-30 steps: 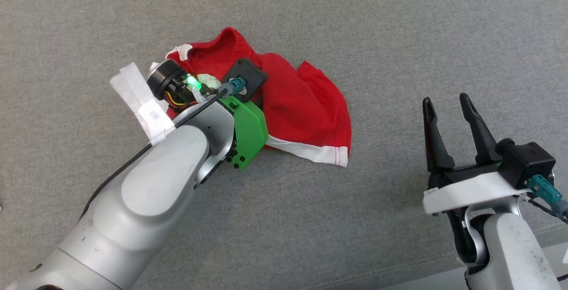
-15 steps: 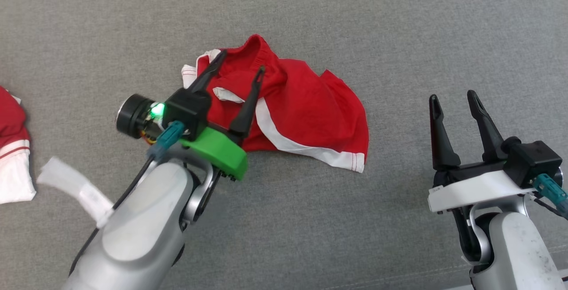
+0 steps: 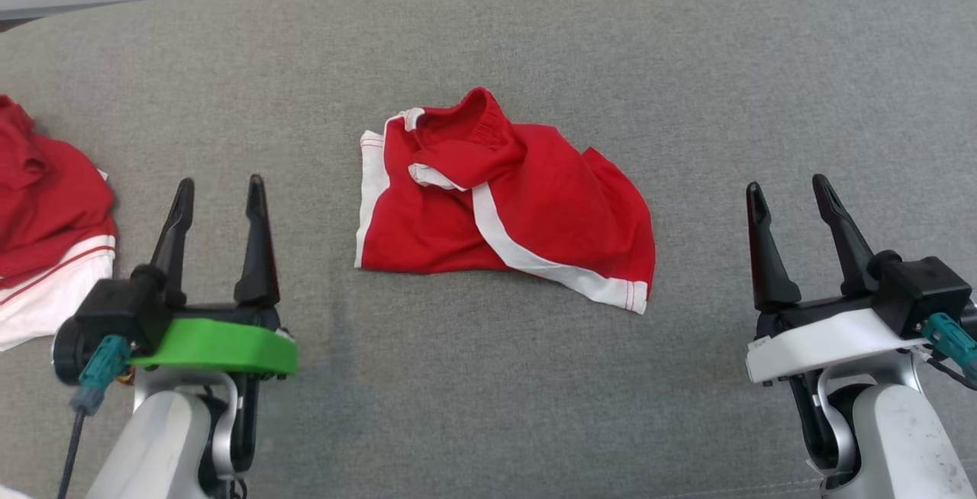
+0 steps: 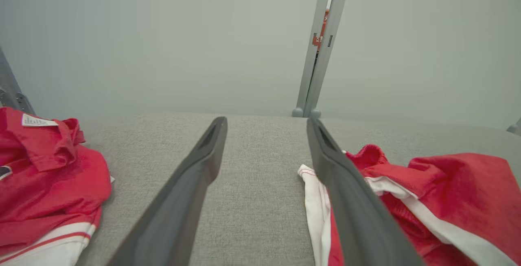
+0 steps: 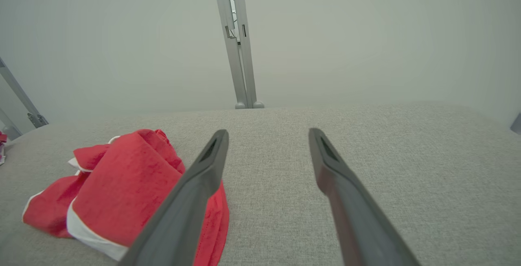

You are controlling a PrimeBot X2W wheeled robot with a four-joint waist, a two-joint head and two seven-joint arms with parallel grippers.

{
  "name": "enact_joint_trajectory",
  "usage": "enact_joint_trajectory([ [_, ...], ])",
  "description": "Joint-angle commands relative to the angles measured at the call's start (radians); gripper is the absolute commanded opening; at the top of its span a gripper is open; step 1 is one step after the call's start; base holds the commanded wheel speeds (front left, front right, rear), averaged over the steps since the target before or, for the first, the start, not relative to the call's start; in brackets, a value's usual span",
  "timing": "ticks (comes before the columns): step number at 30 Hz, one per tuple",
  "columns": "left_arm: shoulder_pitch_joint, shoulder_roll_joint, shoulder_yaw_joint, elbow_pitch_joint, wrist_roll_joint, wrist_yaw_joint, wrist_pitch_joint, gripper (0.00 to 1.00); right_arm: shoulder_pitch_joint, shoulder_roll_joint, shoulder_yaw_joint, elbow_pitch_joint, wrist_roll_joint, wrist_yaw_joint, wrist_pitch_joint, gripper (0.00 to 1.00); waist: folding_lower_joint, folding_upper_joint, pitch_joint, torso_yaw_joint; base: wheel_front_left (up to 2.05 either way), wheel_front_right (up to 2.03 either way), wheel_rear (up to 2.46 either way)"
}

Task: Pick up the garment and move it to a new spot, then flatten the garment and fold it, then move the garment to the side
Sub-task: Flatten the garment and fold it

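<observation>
Covering pretty much everything is a grey fabric surface (image 3: 488, 377). The red garment (image 3: 549, 209) with white trim lies crumpled in the middle of it, between the two arms and touching neither. Another red-and-white piece (image 3: 46, 209) sits at the far left edge. The left gripper (image 3: 220, 182) and right gripper (image 3: 788, 183) both have fingers spread wide, holding nothing.

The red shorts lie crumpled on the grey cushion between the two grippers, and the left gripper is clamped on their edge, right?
Not quite. The shorts lie crumpled on the grey cushion between the left gripper and right gripper, but the left one is open and clear of them, as the head view shows.
</observation>
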Motion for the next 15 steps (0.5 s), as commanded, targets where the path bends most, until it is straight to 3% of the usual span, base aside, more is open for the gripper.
enact_joint_trajectory([
  [1, 0.035, 0.01, 0.023, -0.008, 0.019, -0.008, -0.003, 1.0, 0.015, -0.002, -0.001, -0.008, -0.004, -0.001, 0.005, 1.0, 0.0, 0.0, -0.02, 0.012, 0.0, 0.0, 0.0],
  [15, 0.126, -0.01, 0.102, 0.018, 0.081, -0.073, -0.003, 1.0, 0.056, -0.002, -0.001, -0.037, -0.007, -0.001, 0.032, 1.0, 0.0, 0.0, -0.059, 0.018, 0.0, 0.0, 0.0],
])
